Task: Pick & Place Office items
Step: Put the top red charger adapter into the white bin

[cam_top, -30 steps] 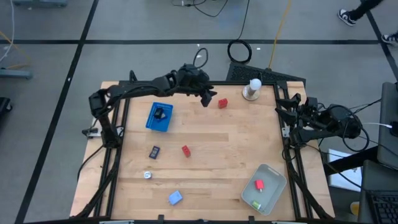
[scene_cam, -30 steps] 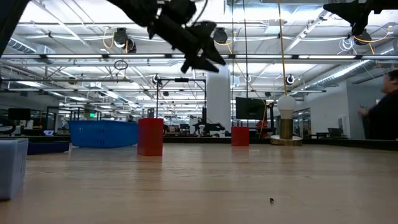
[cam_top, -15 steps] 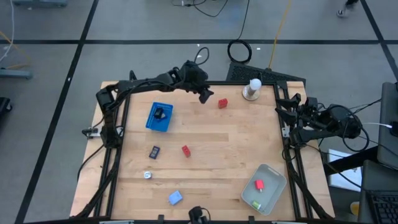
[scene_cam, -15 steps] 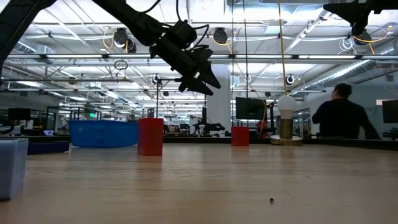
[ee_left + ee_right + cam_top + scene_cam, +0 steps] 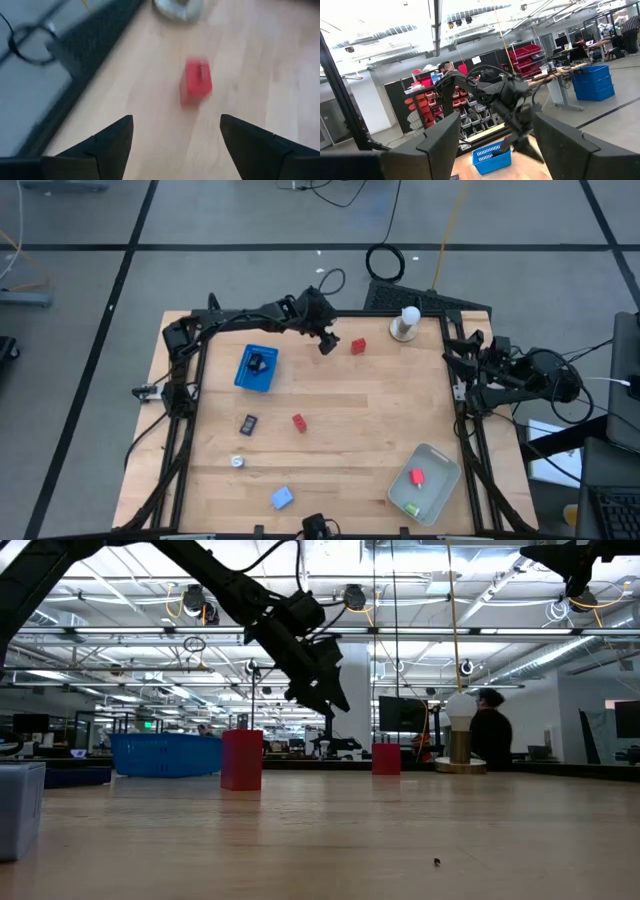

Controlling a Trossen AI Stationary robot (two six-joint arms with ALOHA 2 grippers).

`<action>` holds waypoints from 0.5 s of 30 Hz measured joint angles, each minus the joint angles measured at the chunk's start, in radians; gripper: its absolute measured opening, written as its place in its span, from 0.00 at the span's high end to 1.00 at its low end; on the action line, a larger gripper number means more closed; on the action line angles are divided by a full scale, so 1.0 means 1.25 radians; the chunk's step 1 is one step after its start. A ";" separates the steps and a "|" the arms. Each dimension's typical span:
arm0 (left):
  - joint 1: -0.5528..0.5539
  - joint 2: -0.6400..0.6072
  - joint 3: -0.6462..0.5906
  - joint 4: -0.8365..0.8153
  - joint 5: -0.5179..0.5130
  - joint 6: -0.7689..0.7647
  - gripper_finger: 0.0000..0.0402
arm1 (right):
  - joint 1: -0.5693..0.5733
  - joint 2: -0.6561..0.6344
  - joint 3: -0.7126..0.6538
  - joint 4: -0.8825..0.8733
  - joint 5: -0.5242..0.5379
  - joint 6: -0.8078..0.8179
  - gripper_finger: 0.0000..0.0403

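Red block [image 5: 358, 346] sits on surface [image 5: 370, 410]; left gripper [image 5: 326, 344] just beside it, jaws apart, empty. Right gripper [image 5: 462, 352] parked at edge, jaws apart.

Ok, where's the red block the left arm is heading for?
In the high view the red block sits near the table's far edge, between the left gripper and the white knob-topped stand, untouched.

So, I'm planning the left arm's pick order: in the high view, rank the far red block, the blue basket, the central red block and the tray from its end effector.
1. Far red block, just beside the left end effector.
2. Blue basket, toward the left edge.
3. Central red block, mid-table.
4. Tray, near-right corner.
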 joint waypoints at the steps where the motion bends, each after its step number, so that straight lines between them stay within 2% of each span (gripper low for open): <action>1: -0.005 0.006 -0.001 -0.008 -0.003 0.006 0.27 | 0.000 0.000 0.000 0.000 0.003 0.000 0.40; 8: -0.032 0.016 -0.001 -0.002 -0.024 0.034 0.32 | 0.000 0.000 0.000 0.000 0.022 0.001 0.40; 15: -0.039 0.016 0.000 0.014 -0.043 0.052 0.28 | 0.000 0.000 0.000 0.000 0.022 0.000 0.40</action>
